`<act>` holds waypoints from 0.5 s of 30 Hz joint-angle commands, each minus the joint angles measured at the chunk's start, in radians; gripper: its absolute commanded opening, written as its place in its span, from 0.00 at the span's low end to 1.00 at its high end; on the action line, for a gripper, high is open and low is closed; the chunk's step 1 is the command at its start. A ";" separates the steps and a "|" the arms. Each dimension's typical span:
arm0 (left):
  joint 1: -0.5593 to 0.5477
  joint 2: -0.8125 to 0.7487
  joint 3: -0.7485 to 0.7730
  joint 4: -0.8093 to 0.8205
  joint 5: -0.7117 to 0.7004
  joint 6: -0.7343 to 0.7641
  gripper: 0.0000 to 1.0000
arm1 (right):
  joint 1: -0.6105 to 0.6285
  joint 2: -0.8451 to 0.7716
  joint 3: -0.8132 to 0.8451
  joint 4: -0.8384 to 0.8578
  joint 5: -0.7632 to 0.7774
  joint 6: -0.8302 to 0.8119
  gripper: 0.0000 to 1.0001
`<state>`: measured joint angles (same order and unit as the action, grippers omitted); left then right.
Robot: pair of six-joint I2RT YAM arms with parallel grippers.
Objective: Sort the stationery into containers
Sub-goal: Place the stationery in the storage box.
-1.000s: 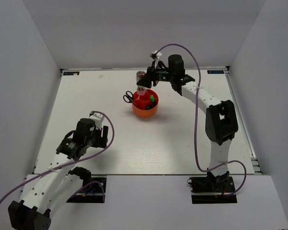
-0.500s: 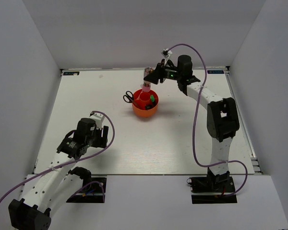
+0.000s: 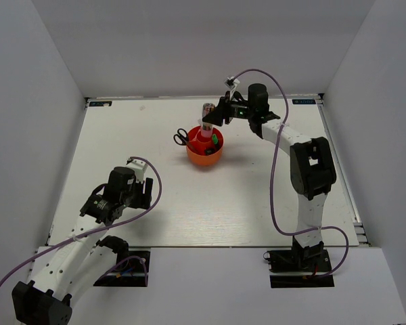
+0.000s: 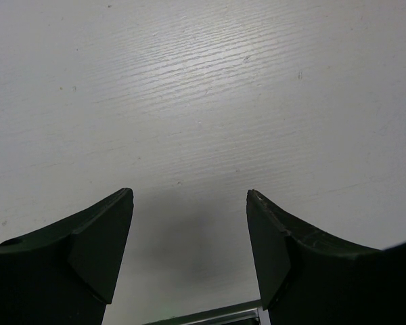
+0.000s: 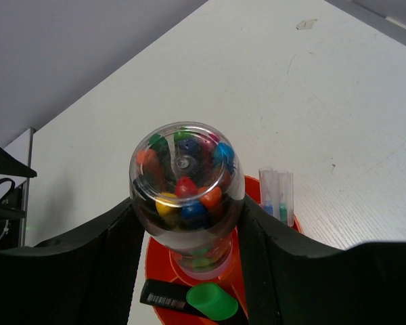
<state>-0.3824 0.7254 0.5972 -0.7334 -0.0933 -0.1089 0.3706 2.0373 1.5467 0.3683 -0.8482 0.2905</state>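
The right gripper (image 5: 188,206) is clamped on the pink-capped clear tube (image 5: 186,172). In the right wrist view its two dark fingers (image 5: 88,271) press the tube's sides at the centre of the frame. The tube is seen end-on, and small items in red, blue, yellow, orange and green show through its clear wall. It hangs over the orange tub (image 5: 158,265), which fills the lower centre of that view. In the overhead view the tube (image 3: 206,119) stands nearly upright with its pink cap down at the tub's (image 3: 204,160) mouth. I cannot tell whether the cap touches anything inside.

The left gripper (image 4: 188,194) is spread wide, with only bare bench (image 4: 203,81) between its fingers, and it holds nothing.

A green highlighter (image 5: 193,298) lies in the tub at the bottom of the right wrist frame. Its black body carries a white barcode label, but no words on it can be read. Thin pale pens (image 5: 277,195) stand in the tub right of the tube. From overhead, the black-handled scissors (image 3: 181,137) stick out over the tub's left rim.

The right arm (image 3: 304,169) rises from the lower right of the overhead frame. It bends at its elbow and reaches to the upper centre, with the wrist held nearly level, pointing sideways toward the tub. The left arm (image 3: 88,230) is folded low at the lower left, well apart from the tub.
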 commanded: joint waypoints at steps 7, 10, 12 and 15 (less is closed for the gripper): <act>0.002 -0.014 0.000 0.002 -0.003 0.005 0.78 | 0.014 0.007 -0.014 0.018 -0.017 -0.065 0.00; 0.004 -0.012 -0.002 0.003 0.000 0.006 0.78 | 0.021 0.004 -0.017 -0.006 -0.012 -0.094 0.00; 0.002 -0.012 -0.004 0.002 -0.002 0.005 0.78 | 0.027 0.004 -0.019 -0.020 -0.012 -0.111 0.02; 0.004 -0.015 -0.002 0.002 -0.003 0.006 0.78 | 0.039 0.003 -0.026 -0.034 -0.005 -0.134 0.10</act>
<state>-0.3824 0.7246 0.5972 -0.7334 -0.0933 -0.1085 0.3954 2.0434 1.5249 0.3294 -0.8467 0.1986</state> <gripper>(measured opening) 0.780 0.561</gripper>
